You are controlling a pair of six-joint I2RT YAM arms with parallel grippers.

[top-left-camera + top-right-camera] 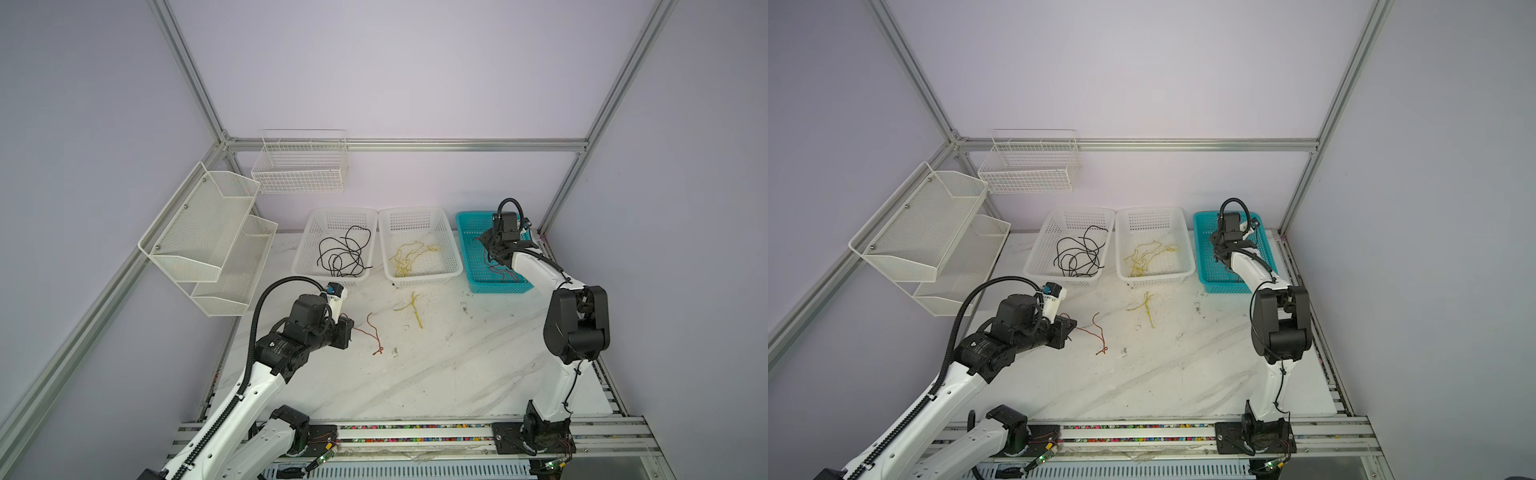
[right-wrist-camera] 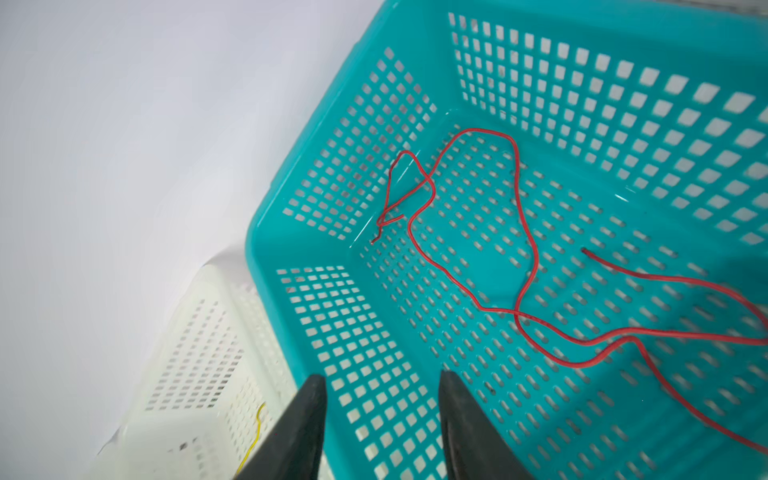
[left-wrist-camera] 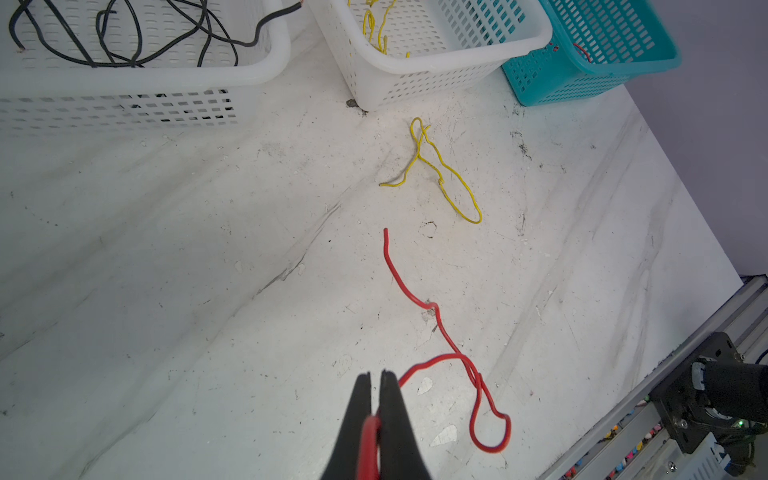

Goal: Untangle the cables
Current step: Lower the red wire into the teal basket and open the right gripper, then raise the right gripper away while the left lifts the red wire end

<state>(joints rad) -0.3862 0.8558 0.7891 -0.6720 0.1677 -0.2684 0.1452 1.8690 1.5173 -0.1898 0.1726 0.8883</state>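
A red cable (image 1: pixel 374 332) (image 3: pixel 436 316) lies looped on the white table, and my left gripper (image 3: pixel 376 376) (image 1: pixel 351 328) is shut on one end of it, well above the table. A short yellow cable (image 1: pixel 415 309) (image 3: pixel 432 166) lies loose farther back. Black cables (image 1: pixel 345 257) fill the left white basket (image 1: pixel 303 243). Yellow cables (image 1: pixel 409 257) lie in the middle white basket (image 1: pixel 419 209). My right gripper (image 2: pixel 382 382) (image 1: pixel 488 245) hangs open over the teal basket (image 2: pixel 340 316) (image 1: pixel 463 249), nothing between its fingers. Red cables (image 2: pixel 519 232) lie on that basket's floor.
White mesh shelves (image 1: pixel 208 232) hang on the left wall and a wire basket (image 1: pixel 301 166) on the back wall. The three baskets stand in a row at the table's back. A metal rail (image 1: pixel 415 432) runs along the front edge, holding both arm bases.
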